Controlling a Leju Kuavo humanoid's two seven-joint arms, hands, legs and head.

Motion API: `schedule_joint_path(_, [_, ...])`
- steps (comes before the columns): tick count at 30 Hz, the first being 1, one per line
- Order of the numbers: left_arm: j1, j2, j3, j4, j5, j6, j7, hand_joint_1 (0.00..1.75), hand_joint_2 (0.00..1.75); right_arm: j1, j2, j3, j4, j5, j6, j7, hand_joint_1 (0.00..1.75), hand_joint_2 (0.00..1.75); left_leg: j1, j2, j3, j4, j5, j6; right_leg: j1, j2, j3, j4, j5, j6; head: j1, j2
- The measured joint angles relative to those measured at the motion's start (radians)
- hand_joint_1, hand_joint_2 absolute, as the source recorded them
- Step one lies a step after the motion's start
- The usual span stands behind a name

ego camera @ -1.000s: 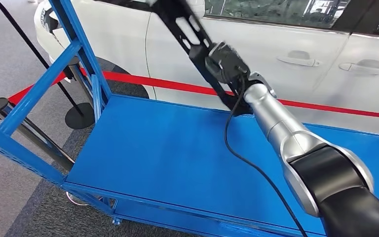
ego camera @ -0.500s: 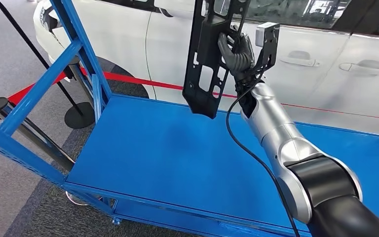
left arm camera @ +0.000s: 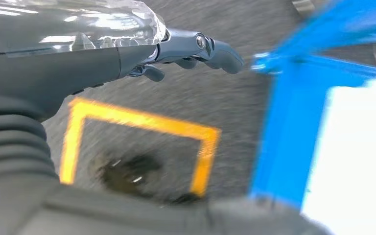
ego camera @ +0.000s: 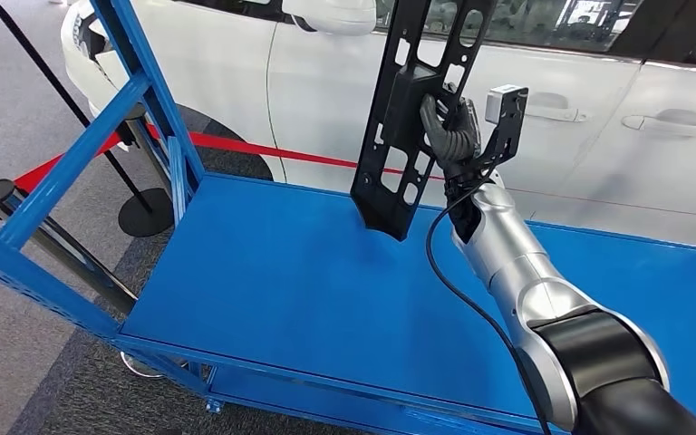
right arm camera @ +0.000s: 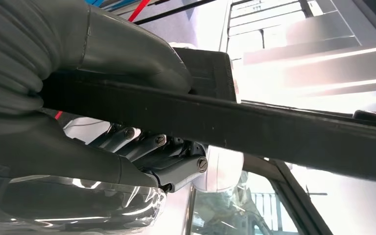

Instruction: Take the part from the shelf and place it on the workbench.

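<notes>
I have the right hand point(ego camera: 451, 127) raised over the blue surface point(ego camera: 308, 299), its fingers point(right arm camera: 149, 147) wrapped around the black part point(ego camera: 417, 109) with the thumb pressed on the opposite face. The part, a long perforated panel, hangs nearly upright, its lower end above the surface near the far edge and not touching it. The grip sits near the middle of the panel, so I judge the long overhang could twist it in the hand if the arm swings or stops hard. The white car point(ego camera: 598, 109) stands just beyond the surface; a wide sweep could strike its door. A steep descent would land the lower end first and topple the panel. The left hand point(left arm camera: 196, 49) hangs over the floor beside the surface frame, fingers loosely apart, holding nothing.
</notes>
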Motion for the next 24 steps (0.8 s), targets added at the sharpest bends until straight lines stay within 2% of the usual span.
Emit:
schedule_joint_path(2, [-0.008, 0.0, 0.056, -0.014, -0.073, -0.012, -0.007, 0.0, 1.75, 0.001, -0.002, 0.009, 0.0, -0.003, -0.001, -0.001, 1.75, 1.75, 0.0, 0.0, 0.0, 0.0, 0.0, 0.0, 0.0, 0.0, 0.0, 0.0, 0.0, 0.0, 0.0, 0.0])
schedule_joint_path(6, [-0.013, -0.004, 0.121, -0.021, -0.101, -0.025, -0.009, 0.0, 1.75, 0.001, -0.003, 0.02, 0.0, -0.005, -0.002, -0.001, 1.75, 1.75, 0.0, 0.001, 0.0, 0.0, 0.0, 0.0, 0.0, 0.001, 0.0, 0.0, 0.0, 0.0, 0.0, 0.0])
schedule_joint_path(9, [-0.014, -0.005, 0.146, -0.025, -0.1, -0.04, 0.001, 0.0, 1.75, 0.001, -0.003, 0.024, 0.0, -0.01, 0.0, -0.001, 1.75, 1.75, 0.0, 0.001, 0.0, 0.0, 0.0, 0.0, 0.0, 0.001, 0.0, 0.0, 0.0, 0.0, 0.0, 0.0])
schedule_joint_path(16, [-0.008, -0.005, 0.196, -0.026, -0.083, -0.162, 0.043, 0.0, 1.75, -0.001, -0.003, 0.037, -0.018, -0.029, -0.003, -0.002, 1.75, 1.75, 0.0, 0.0, 0.0, 0.0, 0.0, 0.0, 0.0, 0.001, 0.0, 0.001, 0.0, 0.0, 0.0, 0.0])
schedule_joint_path(24, [0.001, -0.005, 0.232, -0.026, -0.08, -0.16, 0.071, 0.0, 1.75, -0.029, -0.008, 0.038, -0.111, -0.052, 0.007, 0.015, 1.75, 1.75, 0.0, 0.0, 0.0, 0.0, 0.0, 0.0, 0.0, 0.001, 0.0, 0.001, 0.0, 0.0, 0.0, 0.0])
